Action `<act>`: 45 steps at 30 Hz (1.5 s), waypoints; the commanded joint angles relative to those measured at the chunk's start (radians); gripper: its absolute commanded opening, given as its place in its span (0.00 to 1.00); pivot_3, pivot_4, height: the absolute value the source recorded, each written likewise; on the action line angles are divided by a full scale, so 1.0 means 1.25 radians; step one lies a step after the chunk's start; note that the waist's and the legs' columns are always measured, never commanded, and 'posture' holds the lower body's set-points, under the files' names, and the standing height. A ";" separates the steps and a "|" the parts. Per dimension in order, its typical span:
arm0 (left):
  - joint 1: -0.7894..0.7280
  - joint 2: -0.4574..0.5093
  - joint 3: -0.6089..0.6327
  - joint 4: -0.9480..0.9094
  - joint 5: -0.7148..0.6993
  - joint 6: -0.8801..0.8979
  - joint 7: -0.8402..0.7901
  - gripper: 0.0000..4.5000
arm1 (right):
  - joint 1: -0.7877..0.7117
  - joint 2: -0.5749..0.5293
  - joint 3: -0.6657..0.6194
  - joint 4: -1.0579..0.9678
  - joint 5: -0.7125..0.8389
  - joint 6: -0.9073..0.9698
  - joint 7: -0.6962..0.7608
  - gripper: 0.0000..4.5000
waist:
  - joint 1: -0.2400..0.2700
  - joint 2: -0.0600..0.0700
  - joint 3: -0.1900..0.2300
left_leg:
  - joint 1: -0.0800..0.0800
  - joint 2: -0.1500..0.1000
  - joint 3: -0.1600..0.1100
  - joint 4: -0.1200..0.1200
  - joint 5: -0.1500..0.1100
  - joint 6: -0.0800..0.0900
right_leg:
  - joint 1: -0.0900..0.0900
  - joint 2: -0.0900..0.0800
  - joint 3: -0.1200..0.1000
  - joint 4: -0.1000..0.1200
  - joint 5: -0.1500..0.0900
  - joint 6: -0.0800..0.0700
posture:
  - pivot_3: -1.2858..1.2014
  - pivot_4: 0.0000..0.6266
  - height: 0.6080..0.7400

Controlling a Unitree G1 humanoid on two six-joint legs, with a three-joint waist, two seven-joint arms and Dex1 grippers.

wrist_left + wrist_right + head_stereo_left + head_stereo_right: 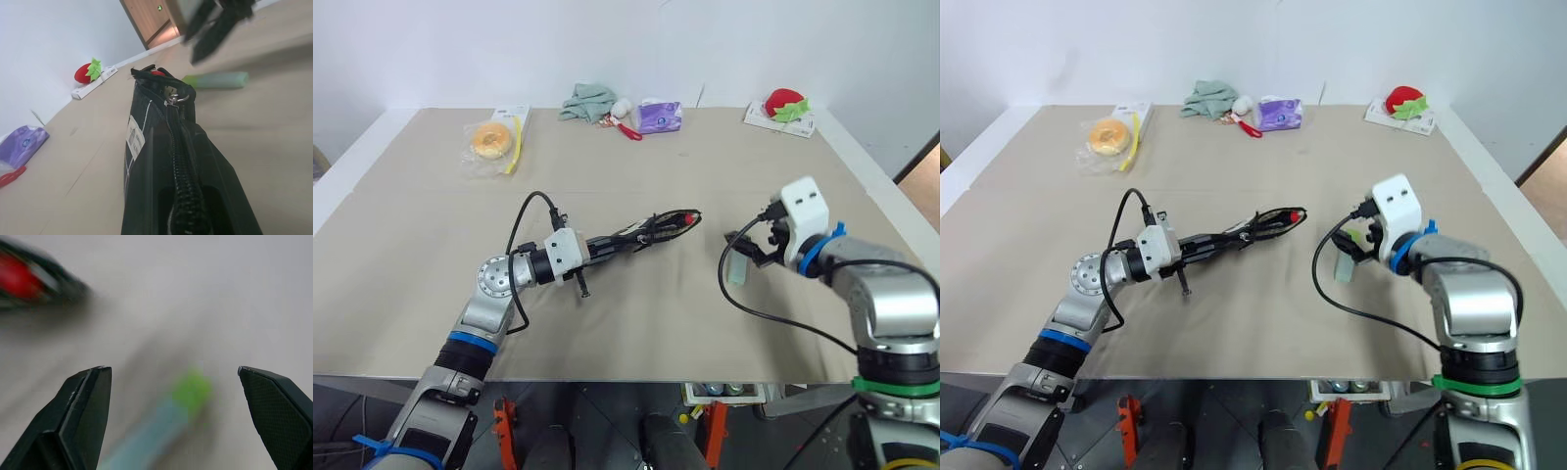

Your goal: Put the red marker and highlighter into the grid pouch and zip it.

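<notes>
Between your right hand's point(173, 377) spread fingers lies the highlighter point(166, 426), flat on the bench point(636, 323) just below and ahead of them, not yet touched. Expect it to be light, stiff and smooth-sided, so it may skid or roll if you nudge one end; take it across the chunky pale body near the middle, not on the green cap.

Your left hand point(597, 247) is clamped shut on the grid pouch point(646, 231), holding it off the bench with the mouth toward the right hand. Treat the pouch as soft fabric that will sag and fold; only the gripped end is steady. A red tip, likely the red marker point(157, 73), shows in the open mouth beside the zipper pull point(176, 99).

You get a small white label point(135, 135) on the pouch's side, but its print is too small to read.
</notes>
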 commanded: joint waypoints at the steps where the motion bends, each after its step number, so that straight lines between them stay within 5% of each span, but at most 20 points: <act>1: -0.013 -0.001 0.016 -0.023 -0.013 -0.003 -0.007 0.00 | 0.013 0.114 -0.054 -0.057 -0.023 0.081 -0.131 0.99 | -0.001 0.000 0.000 | 0.000 0.000 0.000 0.000 0.000 0.000 | 0.000 0.000 0.000 0.000 0.000 0.000 | 0.52 0.24 0.99; 5: -0.018 -0.002 0.016 -0.021 -0.013 -0.004 -0.011 0.00 | 0.011 0.203 -0.087 -0.044 -0.033 0.120 -0.205 0.99 | -0.001 0.000 0.000 | 0.000 0.000 0.000 0.000 0.000 0.001 | 0.000 0.000 0.000 0.000 0.000 0.001 | 0.52 0.24 0.99; 10: -0.018 -0.004 0.019 -0.023 -0.012 -0.004 -0.013 0.00 | 0.032 0.190 -0.047 -0.021 -0.036 0.120 -0.218 0.99 | 0.000 0.000 0.000 | 0.000 0.000 0.000 0.000 0.001 0.000 | 0.001 0.000 0.000 0.000 0.000 0.002 | 0.52 0.24 0.99; 13: -0.017 -0.004 0.022 -0.027 -0.012 -0.002 -0.010 0.00 | 0.042 0.154 -0.012 -0.021 -0.047 0.101 -0.217 0.83 | 0.000 0.000 0.000 | 0.000 0.000 0.000 0.000 0.001 0.000 | 0.001 0.000 0.000 0.000 0.000 0.002 | 0.52 0.24 0.99; 17: -0.016 -0.005 0.023 -0.027 -0.012 0.000 -0.007 0.00 | 0.053 0.064 0.052 -0.032 -0.035 0.030 -0.161 0.45 | 0.001 0.000 0.000 | 0.000 0.000 0.000 0.000 0.001 0.000 | 0.001 0.000 0.000 -0.001 0.000 0.002 | 0.52 0.24 0.99; 19: -0.018 -0.007 0.022 -0.025 -0.011 -0.001 -0.007 0.00 | 0.072 -0.044 0.112 -0.037 -0.042 -0.096 -0.066 0.25 | 0.001 0.000 0.000 | 0.000 0.000 0.000 0.000 0.001 0.000 | 0.001 0.000 0.000 -0.001 0.000 0.003 | 0.52 0.24 0.99; 20: -0.018 -0.008 0.022 -0.025 -0.010 -0.002 -0.007 0.00 | 0.080 -0.087 0.132 -0.035 -0.048 -0.152 -0.030 0.23 | 0.001 0.001 0.000 | 0.000 -0.001 0.000 0.000 0.001 0.000 | 0.001 -0.001 0.000 -0.002 0.000 0.003 | 0.52 0.24 0.99; 27: -0.022 -0.012 0.022 -0.018 -0.008 -0.003 -0.013 0.00 | 0.097 -0.322 0.082 -0.014 0.019 -0.630 0.303 0.23 | -0.005 0.001 0.001 | 0.000 -0.001 0.001 -0.001 0.000 0.001 | 0.001 -0.001 0.001 -0.003 -0.001 0.004 | 0.52 0.24 0.99; 32: -0.028 -0.014 0.021 -0.009 -0.007 -0.007 -0.017 0.00 | 0.030 -0.372 0.130 0.017 -0.002 -0.711 0.398 0.23 | -0.004 0.000 0.001 | 0.001 0.000 0.001 0.000 0.000 0.001 | 0.002 0.000 0.001 -0.002 0.000 0.004 | 0.52 0.24 0.99; 45: -0.024 -0.019 0.020 -0.019 -0.003 -0.006 -0.014 0.00 | -0.127 -0.325 0.298 0.123 -0.139 -0.798 0.447 0.23 | 0.000 0.000 0.002 | 0.000 -0.001 0.002 0.000 0.000 0.001 | 0.001 -0.001 0.001 -0.003 0.000 0.004 | 0.52 0.24 0.99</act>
